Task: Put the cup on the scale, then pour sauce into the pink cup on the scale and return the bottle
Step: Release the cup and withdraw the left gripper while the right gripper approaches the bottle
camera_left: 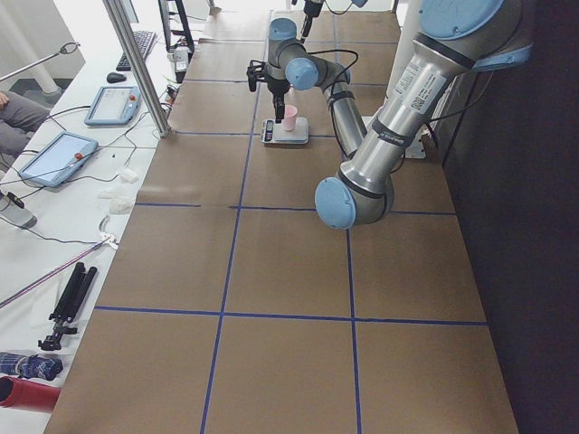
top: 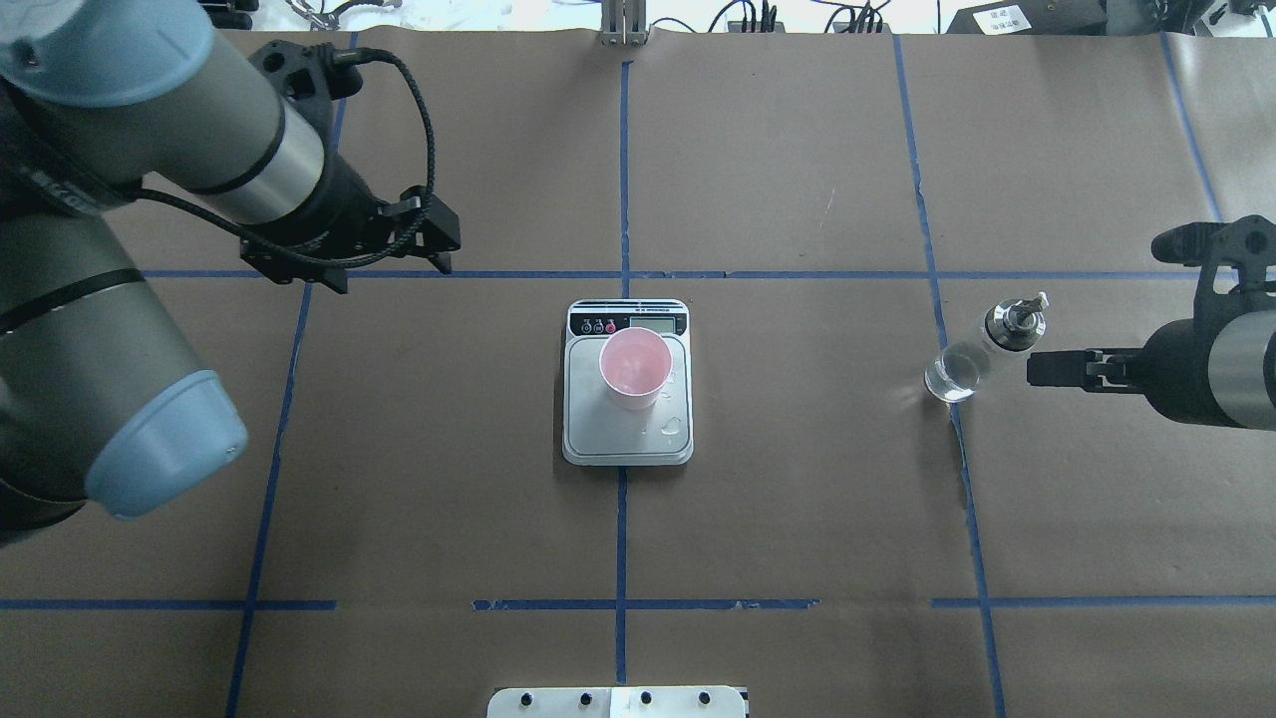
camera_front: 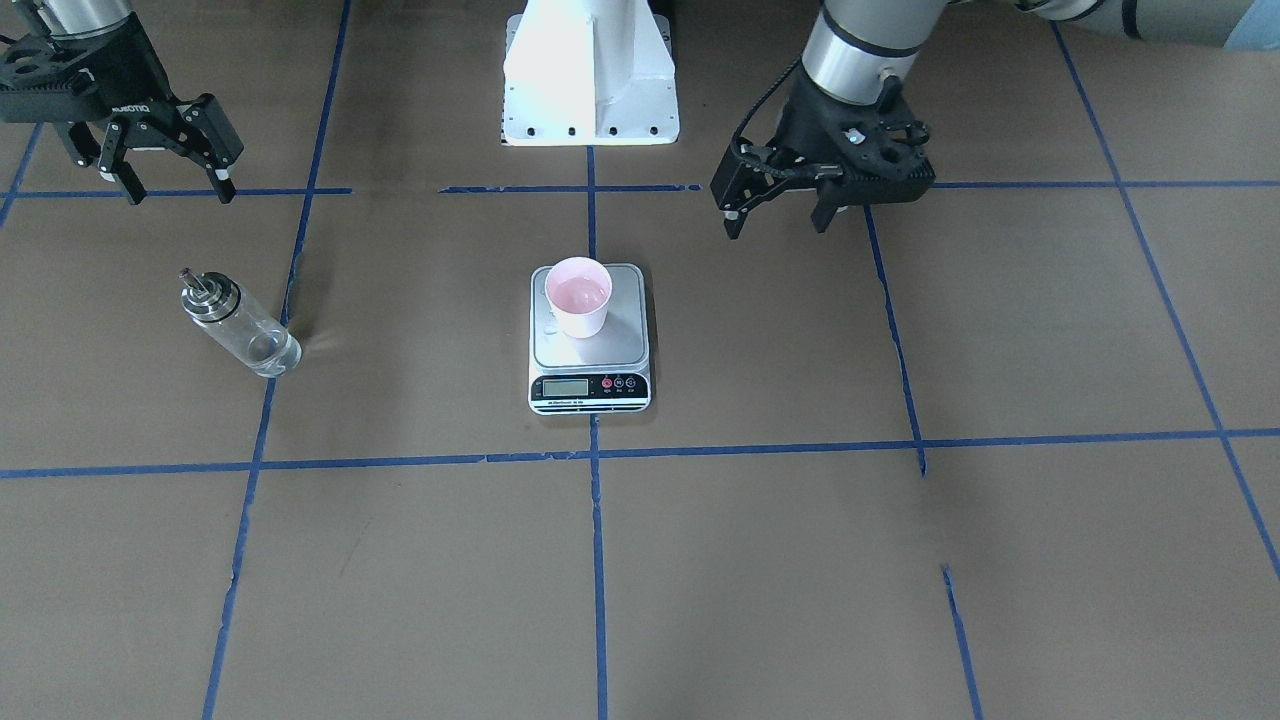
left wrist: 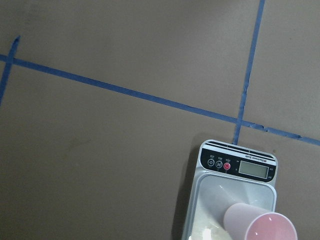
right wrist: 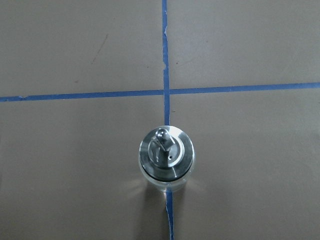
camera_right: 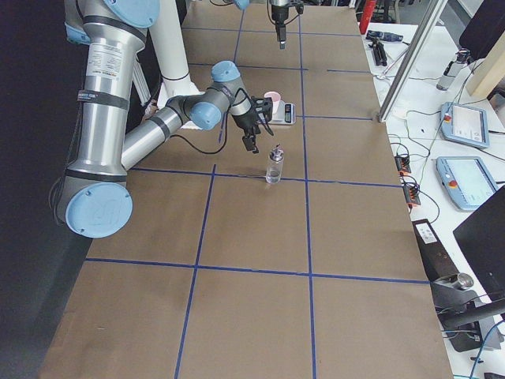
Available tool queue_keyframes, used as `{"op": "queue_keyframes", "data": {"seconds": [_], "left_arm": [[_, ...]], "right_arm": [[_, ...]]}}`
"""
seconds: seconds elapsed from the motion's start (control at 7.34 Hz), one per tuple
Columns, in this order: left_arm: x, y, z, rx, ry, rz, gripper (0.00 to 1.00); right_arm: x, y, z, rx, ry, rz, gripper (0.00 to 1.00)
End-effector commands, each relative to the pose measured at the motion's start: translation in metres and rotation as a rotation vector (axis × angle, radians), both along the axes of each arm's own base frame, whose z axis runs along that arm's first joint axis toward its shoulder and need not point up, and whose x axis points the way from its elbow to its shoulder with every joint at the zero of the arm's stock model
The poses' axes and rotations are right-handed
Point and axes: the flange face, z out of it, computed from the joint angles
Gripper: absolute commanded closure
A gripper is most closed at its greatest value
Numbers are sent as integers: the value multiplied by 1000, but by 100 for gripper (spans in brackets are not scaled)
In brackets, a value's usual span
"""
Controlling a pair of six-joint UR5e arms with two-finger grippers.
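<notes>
The overhead camera looks forward and down from behind the robot (camera_front: 590, 80), the front-facing one steeply down from opposite; both centre the scale (top: 628, 399). The side cameras look along the table (camera_left: 289, 271) from far off; the wrist cameras look down from close above it.

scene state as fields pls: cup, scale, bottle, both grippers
cup: cup upright on the scale platform, toward the display end
scale: scale mid-table on a blue tape line, display facing away from the robot
bottle: bottle upright on the table at the robot's right, apart from the scale, not held
left gripper: left gripper open, empty, above the table beside the scale
right gripper: right gripper open, empty, above the table near the bottle
</notes>
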Motion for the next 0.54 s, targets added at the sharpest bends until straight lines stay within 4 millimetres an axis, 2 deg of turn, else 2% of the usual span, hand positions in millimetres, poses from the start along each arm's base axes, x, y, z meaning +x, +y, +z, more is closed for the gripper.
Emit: {"op": "queue_keyframes", "data": {"seconds": [0.0, 0.14, 0.27, 0.41], "left_arm": [[-56, -7, 49, 178, -91, 94, 0], [-79, -13, 74, 213, -134, 116, 0], [-103, -21, 85, 260, -160, 140, 0], [-107, -23, 103, 280, -193, 176, 0]], "right_arm": [[-4, 21, 28, 110, -4, 18, 0], [-14, 21, 31, 174, 4, 52, 0], [-23, 18, 43, 226, 1, 85, 0], [-31, 13, 67, 283, -23, 116, 0]]}}
